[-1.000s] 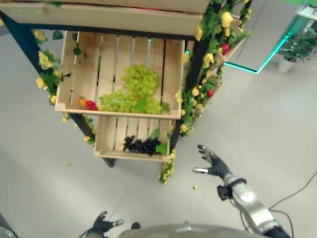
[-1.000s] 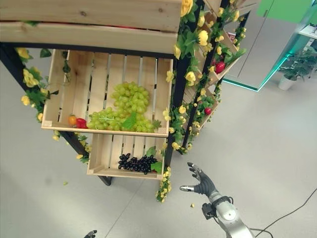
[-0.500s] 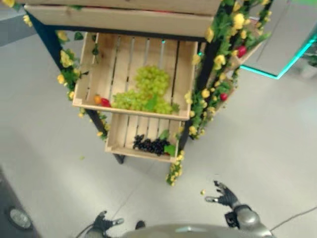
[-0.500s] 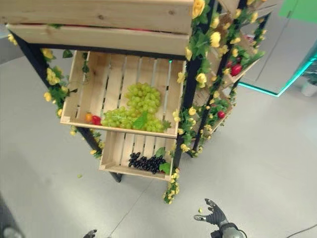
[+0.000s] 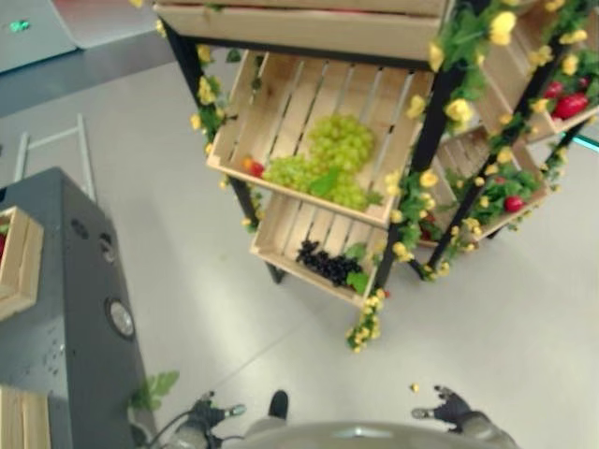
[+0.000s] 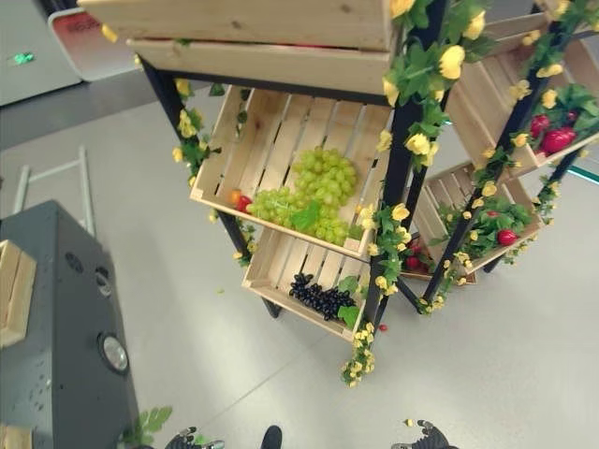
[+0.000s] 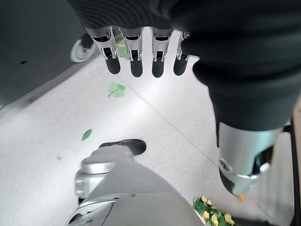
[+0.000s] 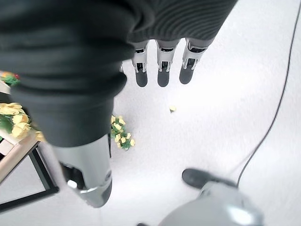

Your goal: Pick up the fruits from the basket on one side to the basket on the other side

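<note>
A: Where does your fruit lie?

B: The green grape bunches [image 5: 328,164] rest in the slatted pale wooden crate [image 5: 271,103] on the black-framed stand's middle shelf, with a small orange and red fruit [image 6: 240,200] at its near left corner; the dark purple grapes [image 5: 326,263] sit in the lower wooden crate [image 5: 281,238] just beneath; red fruits [image 6: 552,138] show in the crates on the right.

A: And your hands?

B: Your left hand [image 7: 141,52] hangs low and near, fingers [image 7: 136,61] straight and holding nothing; your right hand [image 8: 160,61] likewise, spread and empty, well apart from the stand; you'd judge both kept low for walking. A grey cabinet [image 5: 75,309] with a wooden box [image 5: 17,262] stands left.
</note>
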